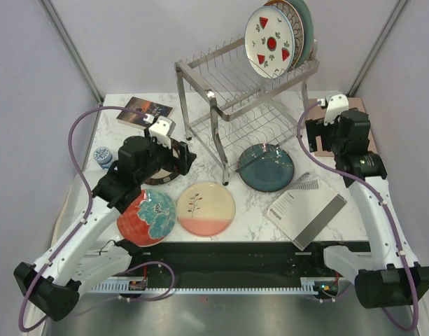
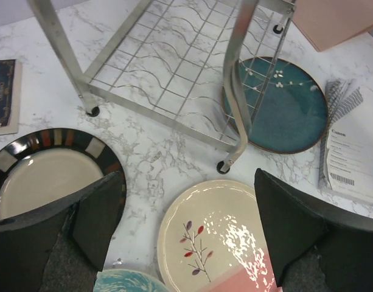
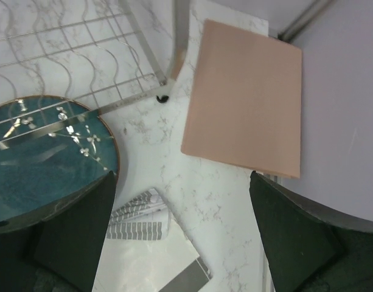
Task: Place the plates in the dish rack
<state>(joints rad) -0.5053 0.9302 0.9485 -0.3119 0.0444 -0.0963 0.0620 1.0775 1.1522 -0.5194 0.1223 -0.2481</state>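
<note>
From above, the dish rack [image 1: 228, 77] stands at the back of the marble table [image 1: 256, 203]. A white plate with red wedges [image 1: 269, 40] and others behind it stand upright at the right end of its top tier. The dark teal plate [image 1: 266, 168] lies flat in front of the rack, its far edge under the lower tier. The cream-and-pink plate [image 1: 206, 208] lies front-left of the rack, and the red plate [image 1: 147, 216] is just beside it, farther left.

In the left wrist view, the left gripper [image 2: 187, 182] hangs released and empty in front of the rack's foot. The dark brown plate [image 2: 46, 176] lies left of the rack.

In the right wrist view, the right gripper [image 3: 183, 179] is spread wide and empty beside the rack's right corner, over marble between the teal plate and a pink pad [image 3: 244, 97].
</note>
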